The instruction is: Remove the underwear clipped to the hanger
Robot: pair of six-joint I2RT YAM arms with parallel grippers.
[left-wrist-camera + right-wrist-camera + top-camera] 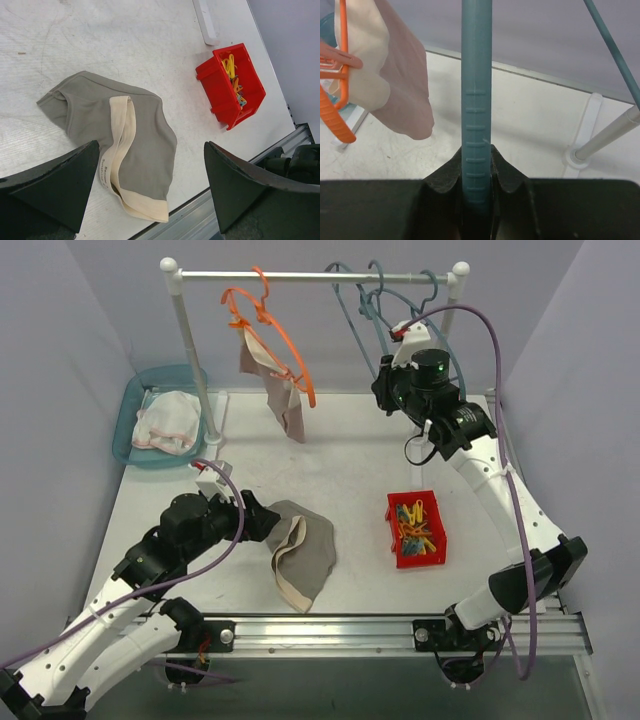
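the dusty pink underwear (287,395) hangs from the orange hanger (283,335) on the rack rail (310,276), upper middle of the top view. on the right wrist camera the same cloth (400,80) fills the upper left corner, draped beside the orange plastic (334,112).

the taupe underwear (306,552) lies crumpled flat on the table (350,460), lower middle of the frame, cream waistband showing (122,145). the white underwear (168,422) sits in the blue basin (135,405) at the left edge.

my left gripper (266,524) is at the left edge of the taupe piece; on its wrist view (150,150) the jaws stand wide apart with nothing gripped, the cloth visible between them.

my right gripper (384,390) is up at the rack, upper right, and on its wrist view (477,167) the fingers are pinched closed around the bar of a blue hanger (477,90).

a red bin (416,530) of coloured clips sits right of the taupe piece.
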